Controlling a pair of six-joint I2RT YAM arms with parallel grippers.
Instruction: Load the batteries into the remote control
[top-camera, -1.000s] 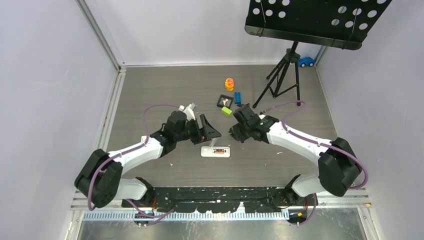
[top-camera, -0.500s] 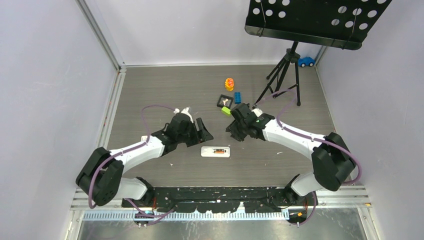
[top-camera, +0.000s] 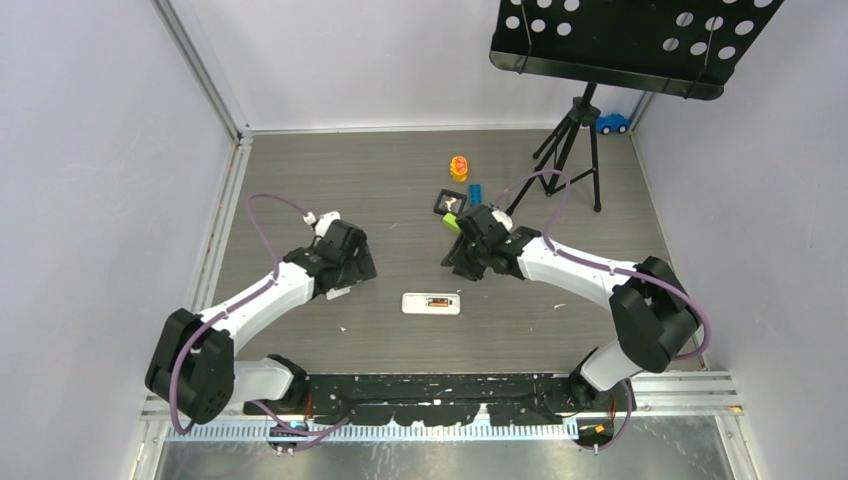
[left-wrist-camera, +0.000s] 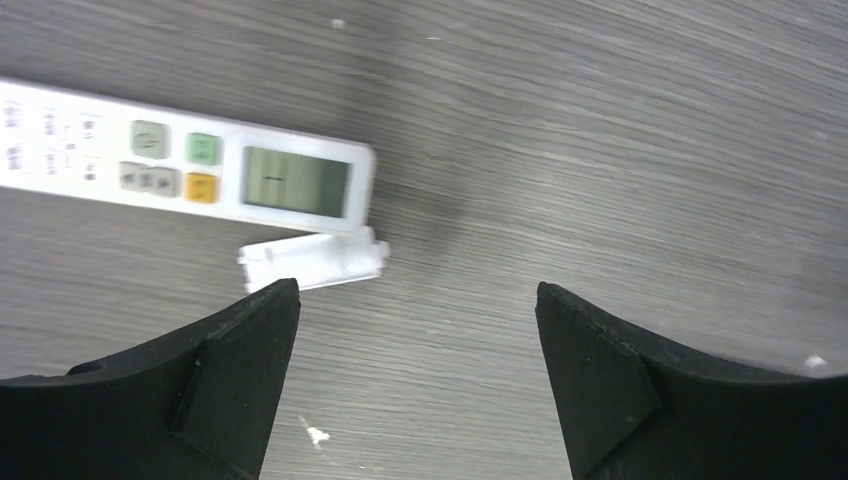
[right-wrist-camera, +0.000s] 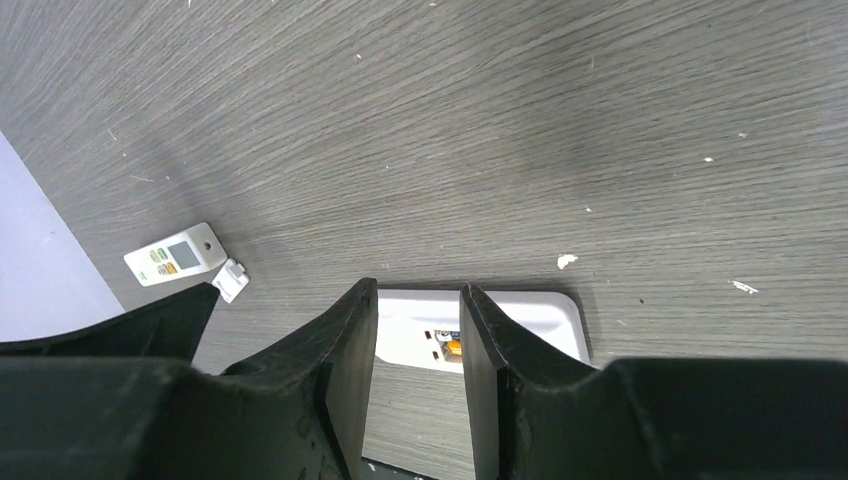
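Note:
The remote control (top-camera: 431, 303) lies back up at the front middle of the table. Dark and orange batteries (top-camera: 437, 302) sit in its recess. In the right wrist view the remote (right-wrist-camera: 520, 315) shows beyond my fingers, with an orange battery end (right-wrist-camera: 453, 347) between them. My right gripper (top-camera: 458, 262) hovers just behind the remote, and its jaws (right-wrist-camera: 418, 290) are narrowly open and empty. My left gripper (top-camera: 350, 268) is to the left of the remote, and its jaws (left-wrist-camera: 415, 290) are wide open and empty over bare table.
A slimmer second white remote (left-wrist-camera: 190, 175) with a display lies under my left gripper, with a loose white battery cover (left-wrist-camera: 312, 262) beside it. Small toys (top-camera: 459, 167) and blocks (top-camera: 476, 194) sit behind the right gripper. A music stand tripod (top-camera: 565, 160) stands at the back right.
My left gripper has drawn back to the left, away from the remote control. My right gripper has shifted a little to the back left. The remote control has not moved.

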